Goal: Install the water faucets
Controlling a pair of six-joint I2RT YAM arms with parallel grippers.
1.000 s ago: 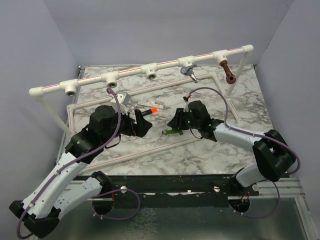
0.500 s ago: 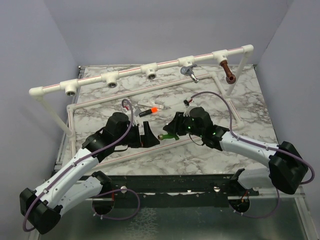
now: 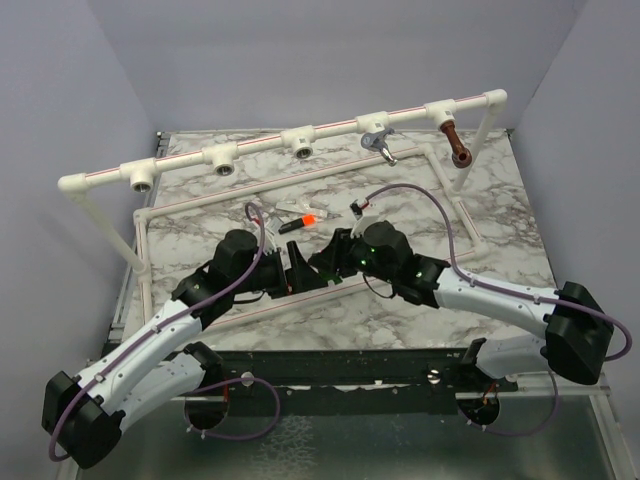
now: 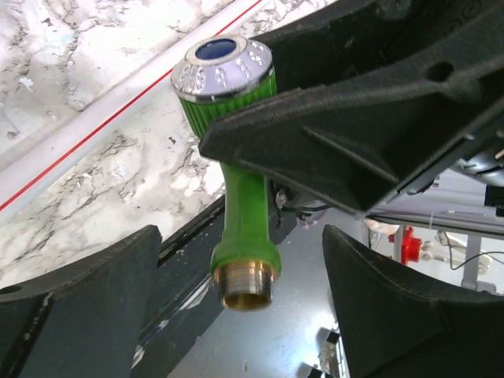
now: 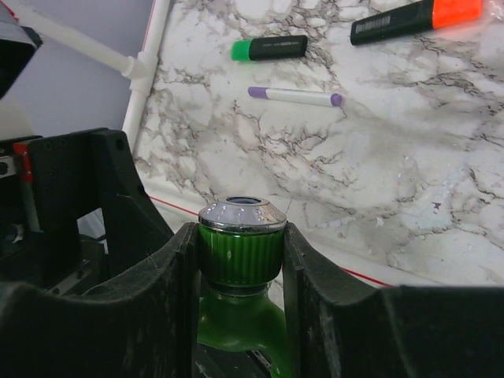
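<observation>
Found right end effector [image 5: 240, 246] pinching the green faucet [image 5: 236, 319] by its ribbed knob, one finger pressed on each side just under the chrome cap. Noted the faucet held above the table [image 3: 480, 220] at near centre, between the two arms, with the brass threaded end [image 4: 246, 285] pointing away from the grip. Found left end effector [image 4: 246, 335] spread wide and facing the right one, fingers [image 4: 87, 307] either side of that threaded end in the left wrist view and touching neither side of it. Recorded an orange-capped marker [image 5: 417, 20], a green-capped marker [image 5: 269, 49] and a purple-tipped pen [image 5: 295, 96] lying loose on the marble farther out. Confirmed chrome faucet [image 3: 378, 145] and copper-brown faucet [image 3: 456, 143] seated in fittings toward the right end of the white pipe rail [image 3: 260, 148] along the far edge.
</observation>
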